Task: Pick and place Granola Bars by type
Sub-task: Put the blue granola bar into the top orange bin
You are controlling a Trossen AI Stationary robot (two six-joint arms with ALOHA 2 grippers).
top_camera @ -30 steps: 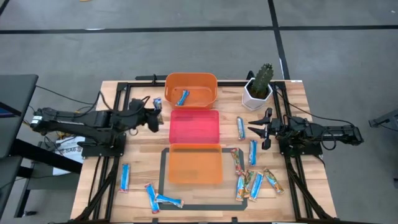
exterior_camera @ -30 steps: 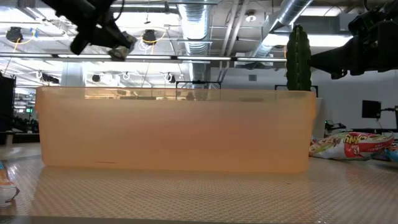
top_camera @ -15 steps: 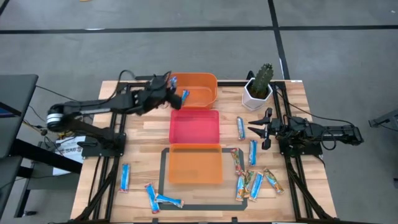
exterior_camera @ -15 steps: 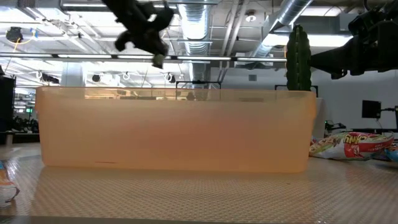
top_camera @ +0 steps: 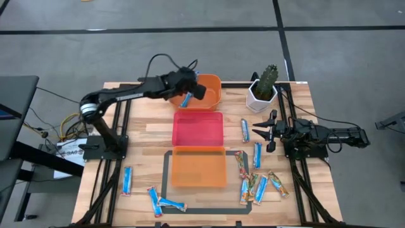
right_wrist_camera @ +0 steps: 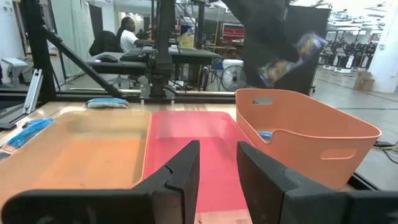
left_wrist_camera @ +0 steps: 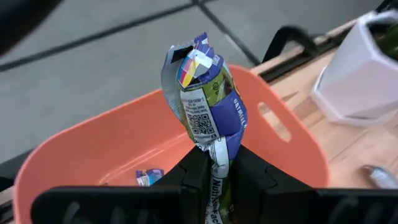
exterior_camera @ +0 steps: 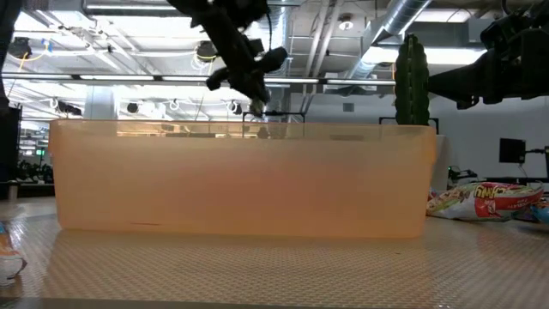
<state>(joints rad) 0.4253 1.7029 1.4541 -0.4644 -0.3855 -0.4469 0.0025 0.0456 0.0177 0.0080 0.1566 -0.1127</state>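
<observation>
I see my left end effector [top_camera: 197, 89] reaching over the far orange bin [top_camera: 212, 81] at the back of the desk [top_camera: 145, 136]. Its fingers pinch a blue-and-white granola bar [left_wrist_camera: 207, 106] by its lower end, so the bar stands up past the fingertips, above the bin's open inside. Another blue bar [top_camera: 186, 99] lies on the bin's floor. My right end effector [top_camera: 265, 131] waits at the desk's right side, fingers spread, holding nothing. Loose granola bars [top_camera: 257, 154] lie just beside it, and more rest near the front left corner [top_camera: 128, 180].
</observation>
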